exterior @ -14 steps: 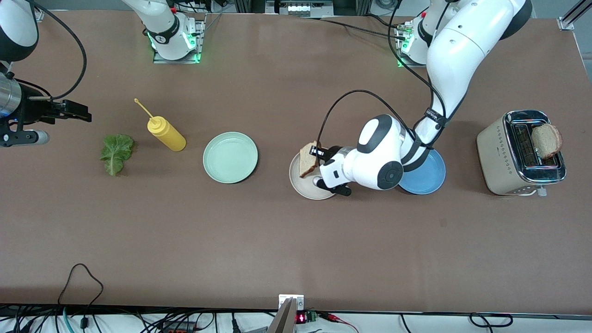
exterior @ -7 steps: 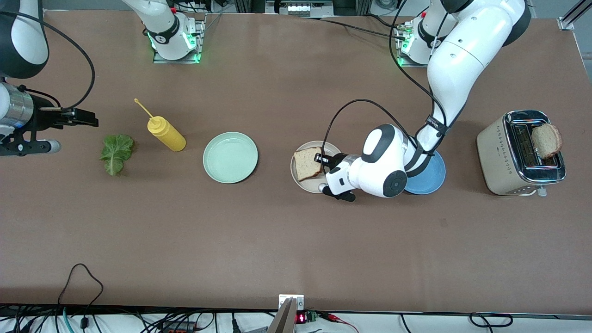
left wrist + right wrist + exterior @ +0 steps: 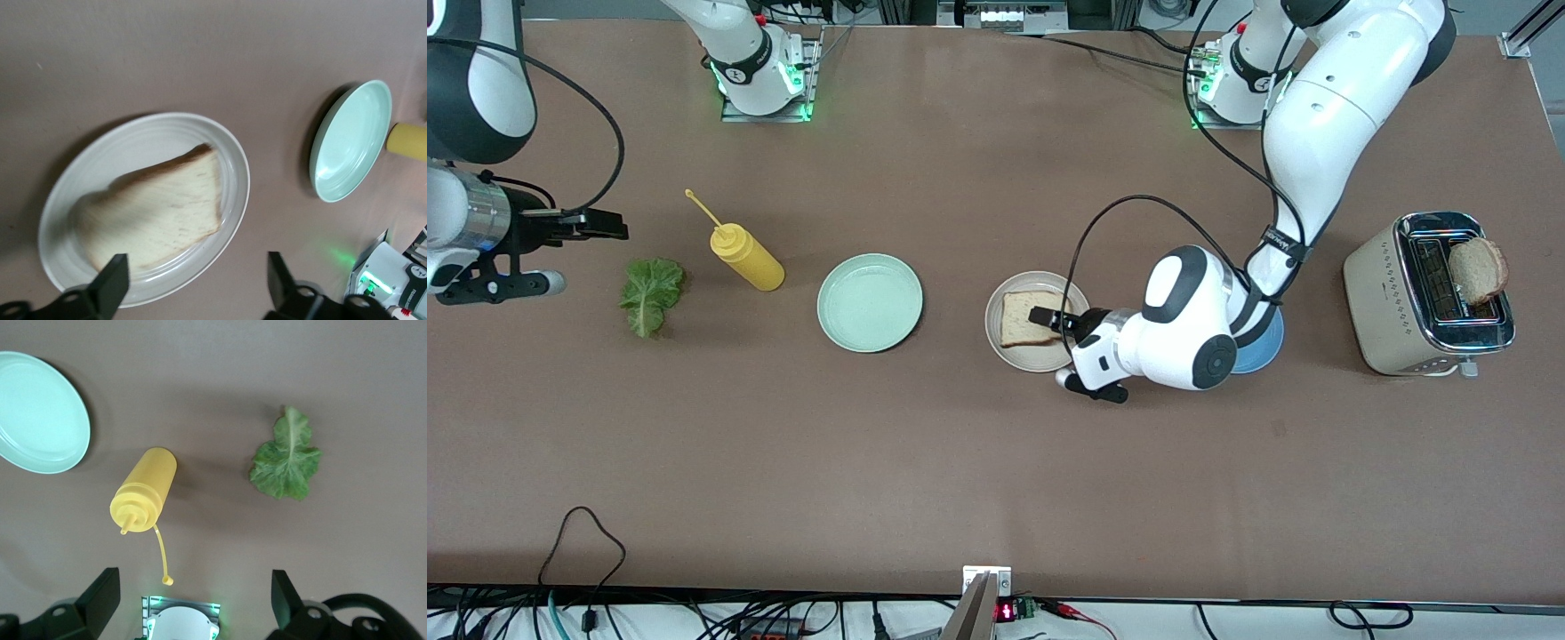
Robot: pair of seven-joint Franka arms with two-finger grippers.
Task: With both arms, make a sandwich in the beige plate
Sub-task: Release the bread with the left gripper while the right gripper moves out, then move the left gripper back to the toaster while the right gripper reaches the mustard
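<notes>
The left pincer [image 3: 1049, 322] hangs just over the beige plate [image 3: 996, 342], its fingers spread and holding nothing; in the left wrist view both fingertips [image 3: 115, 277] stand wide apart with the plate between them. One slice [image 3: 1024, 318] lies flat in the plate, a little right of the front view's centre. That is all there is of the sandwich so far: a bottom slice, no leaf on it, no top.

The second slice [image 3: 1478, 270] sits in the toaster [image 3: 1396, 302] at the right edge of the front view. The lettuce [image 3: 650, 293] lies on the bare bench [image 3: 996, 462] at the left, apart from everything else. The right pincer [image 3: 596, 224] hovers at the upper left of the front view, over the bench just above the lettuce, fingers spread and empty; its own wrist view shows the leaf and the mustard bottle [image 3: 143, 490] below it.

Between the lettuce and the beige plate stand the mustard bottle and an empty mint plate [image 3: 870, 302]; a blue plate [image 3: 1267, 342] shows partly under the left arm.

I judge the task about a third done. Left to do: lettuce onto the slice, then the toaster slice on top. The right arm looks best placed for the leaf, the left for the toaster.
</notes>
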